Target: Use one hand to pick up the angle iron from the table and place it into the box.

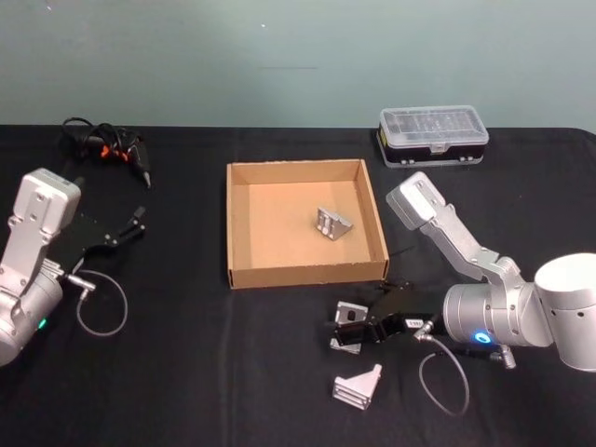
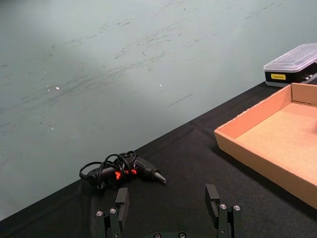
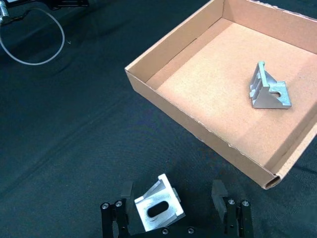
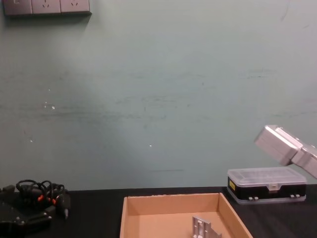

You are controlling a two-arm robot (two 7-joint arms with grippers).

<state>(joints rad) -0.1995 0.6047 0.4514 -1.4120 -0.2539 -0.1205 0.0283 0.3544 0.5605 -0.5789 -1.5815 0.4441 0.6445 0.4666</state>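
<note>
One silver angle iron [image 1: 351, 313] lies on the black table [image 1: 186, 372] in front of the box. My right gripper [image 1: 340, 328] is open and low around it, a finger on each side. In the right wrist view this piece [image 3: 158, 208] sits between the fingers [image 3: 126, 191], nearer one than the other. A second angle iron [image 1: 358, 385] lies on the table closer to me. A third [image 1: 333, 223] rests inside the tan cardboard box [image 1: 307, 275], right of its middle. My left gripper [image 1: 130, 226] is parked at the left, open and empty.
A black plastic case with a clear lid [image 1: 433, 135] stands at the back right. A black tool with a coiled cable [image 1: 107, 147] lies at the back left. Grey cable loops hang off both wrists onto the table.
</note>
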